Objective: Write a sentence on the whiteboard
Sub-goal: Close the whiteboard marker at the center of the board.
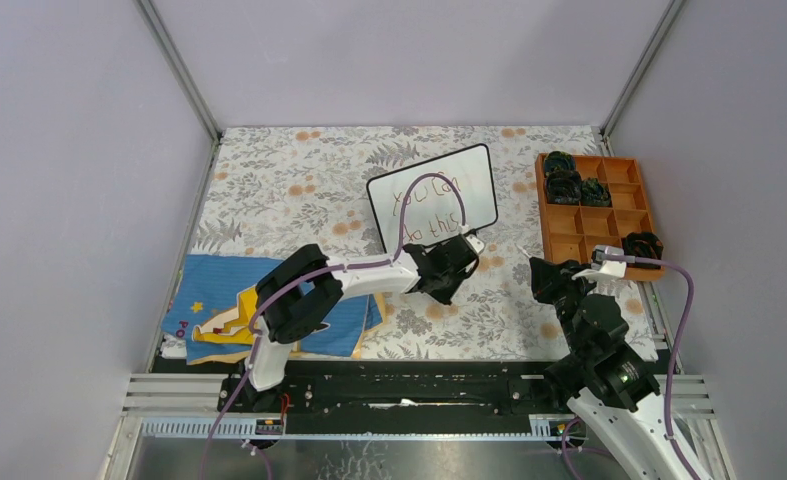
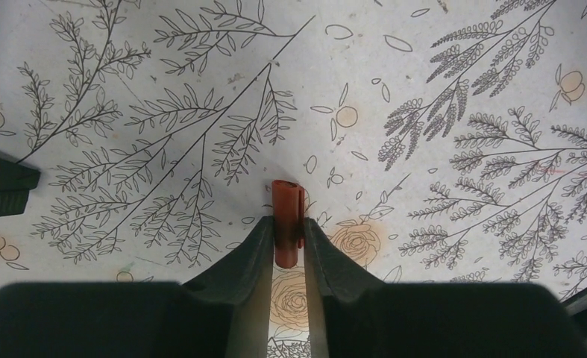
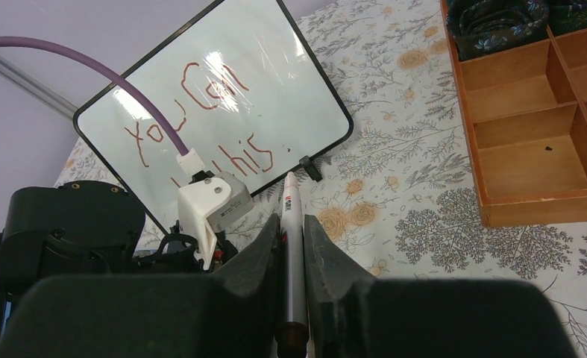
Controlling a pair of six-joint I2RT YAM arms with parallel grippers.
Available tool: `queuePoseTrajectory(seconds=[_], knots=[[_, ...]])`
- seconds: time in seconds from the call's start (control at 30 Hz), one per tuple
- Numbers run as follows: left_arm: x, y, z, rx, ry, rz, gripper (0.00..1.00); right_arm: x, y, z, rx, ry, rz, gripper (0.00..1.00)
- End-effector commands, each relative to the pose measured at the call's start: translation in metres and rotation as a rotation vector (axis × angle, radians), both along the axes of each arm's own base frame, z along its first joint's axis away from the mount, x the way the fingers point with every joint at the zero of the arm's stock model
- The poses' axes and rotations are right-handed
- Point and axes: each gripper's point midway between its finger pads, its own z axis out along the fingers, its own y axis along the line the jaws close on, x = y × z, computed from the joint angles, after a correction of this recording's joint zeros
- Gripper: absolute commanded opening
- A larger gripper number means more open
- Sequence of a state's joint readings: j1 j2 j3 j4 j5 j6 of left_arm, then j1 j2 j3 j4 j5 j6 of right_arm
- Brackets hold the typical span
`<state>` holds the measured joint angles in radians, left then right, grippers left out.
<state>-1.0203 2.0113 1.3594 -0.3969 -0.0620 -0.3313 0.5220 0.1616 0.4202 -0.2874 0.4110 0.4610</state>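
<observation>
The whiteboard stands tilted at mid-table on the floral cloth, and the reddish-brown sentence fills two lines on it. In the right wrist view the whiteboard shows the sentence, partly hidden by the left arm's cable and camera. My left gripper is low in front of the board. Its jaws press both sides of a red marker cap that lies on the cloth. My right gripper is shut on a white and grey marker, which points towards the board.
An orange compartment tray sits at the back right with dark bundles in some cells; its wooden wall is close on the right in the right wrist view. A blue printed cloth lies at the front left.
</observation>
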Motion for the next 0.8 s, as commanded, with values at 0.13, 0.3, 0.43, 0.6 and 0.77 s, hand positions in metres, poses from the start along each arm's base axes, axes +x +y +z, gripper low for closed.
queuePoseTrajectory(seconds=[0.13,0.3,0.43,0.6,0.77], knots=[[0.001,0.011,0.004,-0.034,-0.019,0.128,0.21,0.003,-0.008,0.008,0.006,-0.038,-0.046,0.0],[-0.014,0.033,0.016,-0.07,0.007,0.249,0.22,0.004,-0.007,0.008,0.003,-0.032,-0.041,0.0],[-0.037,0.046,0.011,-0.062,0.056,0.255,0.29,0.005,-0.006,0.008,0.0,-0.031,-0.037,0.0],[-0.041,0.054,0.002,0.006,0.06,0.204,0.38,0.004,-0.006,0.008,-0.001,-0.032,-0.037,0.0],[-0.041,0.058,-0.005,0.041,0.056,0.184,0.43,0.004,-0.006,0.008,0.0,-0.035,-0.037,0.0]])
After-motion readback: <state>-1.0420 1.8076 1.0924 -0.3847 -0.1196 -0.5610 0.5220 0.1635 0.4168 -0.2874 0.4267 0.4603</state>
